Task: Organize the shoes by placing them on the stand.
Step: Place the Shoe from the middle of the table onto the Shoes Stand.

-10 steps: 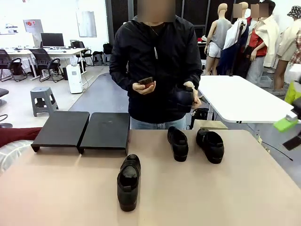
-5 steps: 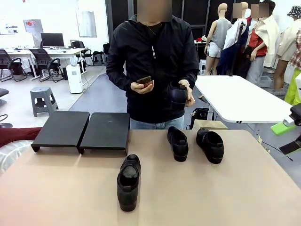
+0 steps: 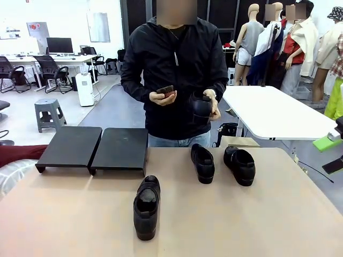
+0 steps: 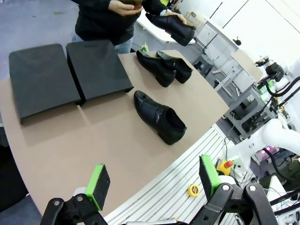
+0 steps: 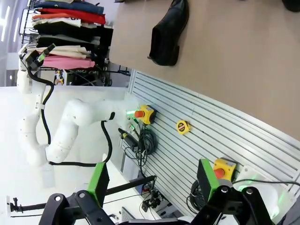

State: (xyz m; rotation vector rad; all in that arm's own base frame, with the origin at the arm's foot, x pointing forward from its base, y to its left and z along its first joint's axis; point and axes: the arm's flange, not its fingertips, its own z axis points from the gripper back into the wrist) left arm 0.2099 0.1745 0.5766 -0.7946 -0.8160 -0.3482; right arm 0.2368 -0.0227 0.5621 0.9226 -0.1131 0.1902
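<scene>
Front view: the stand (image 3: 120, 149), two black sloped platforms side by side, sits at the far left of the bench (image 3: 241, 225). Three shoes lie on the bench top, off the stand. The near shoe (image 3: 146, 206) is in the middle with its toe pointing towards the person. The pair of shoes (image 3: 221, 163) lies close together towards the far right. The person behind the bench holds the fourth shoe (image 3: 202, 106) in one hand (image 3: 213, 110) at chest height.

Left wrist view: the left claw (image 4: 154, 180) stands wide open with nothing between its green pads (image 4: 98, 180). It hangs above the bench's near edge, well apart from the near shoe.

Right wrist view: the right claw (image 5: 152, 180) is also spread wide and holds nothing. It hangs off the bench, over a slatted panel (image 5: 211, 140) on which a yellow tape measure (image 5: 183, 126) lies.
</scene>
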